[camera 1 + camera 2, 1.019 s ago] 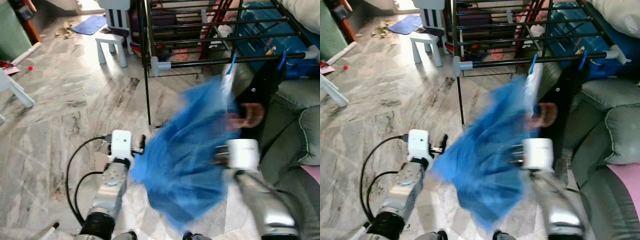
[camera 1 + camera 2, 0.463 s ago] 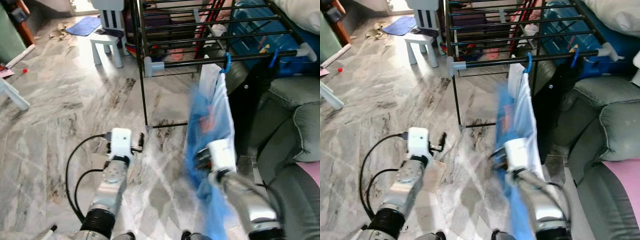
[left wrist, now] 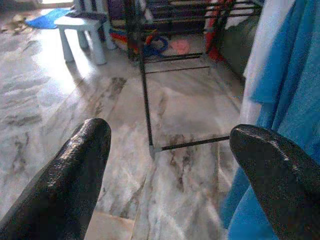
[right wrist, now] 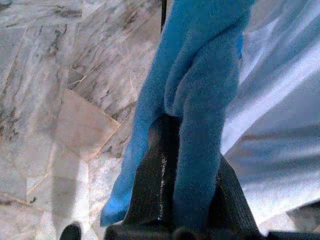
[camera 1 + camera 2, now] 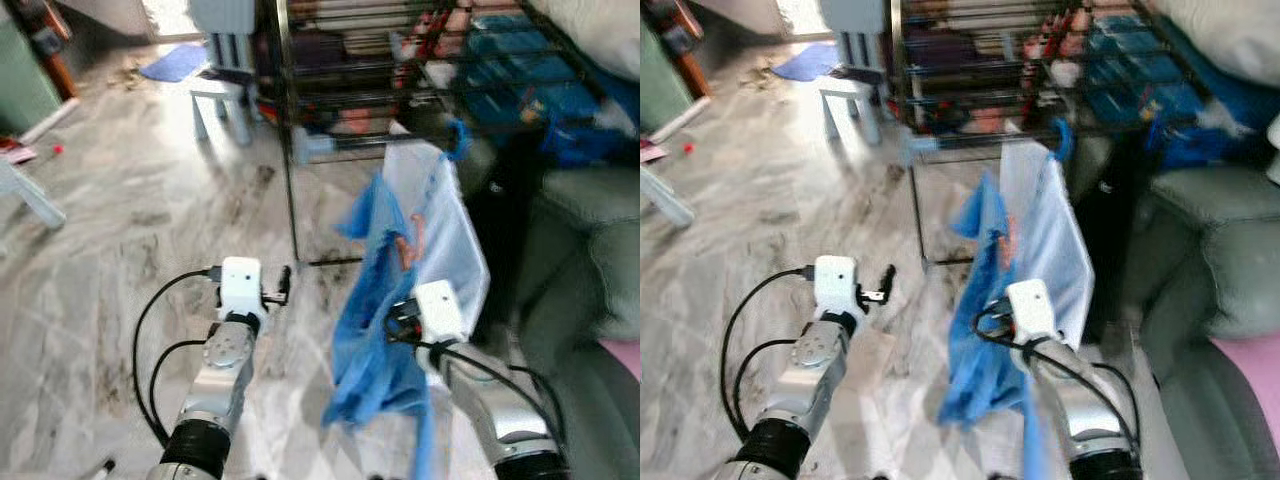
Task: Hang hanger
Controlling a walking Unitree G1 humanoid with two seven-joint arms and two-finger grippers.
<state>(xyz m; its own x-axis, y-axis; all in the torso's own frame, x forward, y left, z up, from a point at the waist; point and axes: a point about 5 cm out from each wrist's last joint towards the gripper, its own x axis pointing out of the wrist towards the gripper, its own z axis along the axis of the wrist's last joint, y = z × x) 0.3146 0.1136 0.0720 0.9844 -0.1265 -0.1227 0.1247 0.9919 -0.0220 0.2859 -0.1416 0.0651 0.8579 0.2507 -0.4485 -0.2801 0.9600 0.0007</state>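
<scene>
Between the right gripper's (image 4: pixel 187 165) fingers, apparently pinched, hangs blue cloth (image 5: pixel 375 300).

Blue garment (image 5: pixel 375 330), a blurred spread across the middle one second back, now hangs narrow from the right gripper. Right end effector (image 4: pixel 192 165) has drawn nearer, blue cloth pinched between its fingers.
</scene>
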